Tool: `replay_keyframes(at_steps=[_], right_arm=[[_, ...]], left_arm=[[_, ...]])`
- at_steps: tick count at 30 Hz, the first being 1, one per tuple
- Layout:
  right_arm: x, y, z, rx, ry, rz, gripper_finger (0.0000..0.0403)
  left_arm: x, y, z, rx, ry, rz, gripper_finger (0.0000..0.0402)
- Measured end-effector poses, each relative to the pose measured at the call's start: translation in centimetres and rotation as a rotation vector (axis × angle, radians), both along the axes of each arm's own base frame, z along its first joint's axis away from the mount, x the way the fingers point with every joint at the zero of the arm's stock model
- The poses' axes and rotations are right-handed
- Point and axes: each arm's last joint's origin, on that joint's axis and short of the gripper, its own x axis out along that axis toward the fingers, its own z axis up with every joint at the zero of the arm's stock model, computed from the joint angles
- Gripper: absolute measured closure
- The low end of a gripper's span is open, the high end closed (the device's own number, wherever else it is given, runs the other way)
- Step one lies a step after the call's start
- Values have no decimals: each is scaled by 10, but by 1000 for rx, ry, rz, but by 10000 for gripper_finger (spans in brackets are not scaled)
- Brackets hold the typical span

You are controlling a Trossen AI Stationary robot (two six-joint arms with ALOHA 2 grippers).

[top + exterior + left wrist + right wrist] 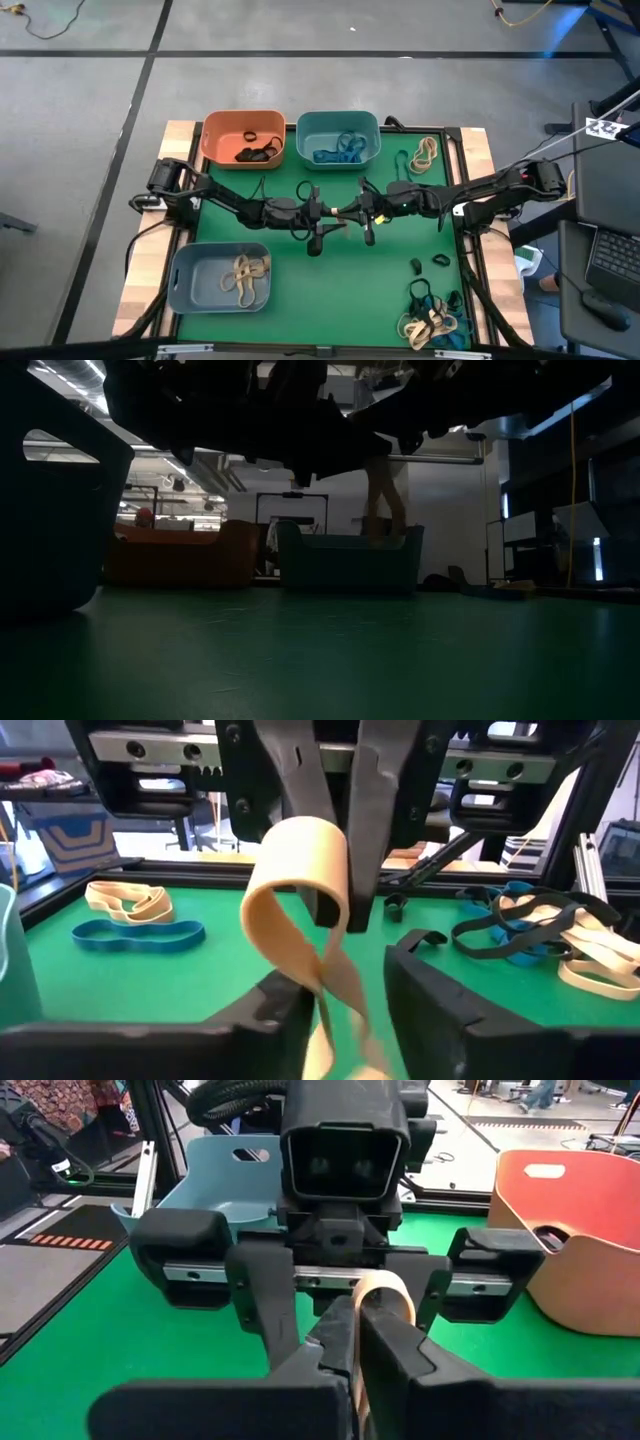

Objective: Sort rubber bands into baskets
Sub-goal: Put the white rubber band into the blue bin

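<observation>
High view: left gripper [318,215] and right gripper [362,213] meet nose to nose at mid-table, a tan rubber band [300,890] between them. Right jaws pinched shut on its loop; left fingers [270,1015] straddle the hanging tail, not visibly closed. Band's length hangs down, across the line between the claws. Grey-blue basket [185,275], holding tan bands, lies nearer the left arm, likely the receiver.

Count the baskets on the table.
3. The orange basket and teal basket sit side by side at the mat's far edge; the grey-blue basket sits at the near left corner.
</observation>
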Motion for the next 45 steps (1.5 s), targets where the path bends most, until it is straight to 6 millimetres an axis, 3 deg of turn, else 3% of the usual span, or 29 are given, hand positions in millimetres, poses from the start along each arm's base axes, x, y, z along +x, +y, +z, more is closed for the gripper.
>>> replay_keyframes(at_steps=[8, 14, 26, 34, 45], right_arm=[[0, 1, 0, 6, 0, 28, 386], [0, 2, 0, 14, 1, 61, 373], [-6, 2, 3, 23, 34, 70, 240], [-13, 1, 1, 47, 121, 61, 226], [-15, 1, -3, 62, 165, 54, 226]], left_arm=[[0, 0, 0, 15, 2, -2, 390], [0, 0, 0, 33, 8, -4, 384], [-7, 1, 7, 86, 95, -3, 387], [-33, -4, 33, 93, 268, -27, 397], [-88, -19, 79, 33, 381, -83, 395]])
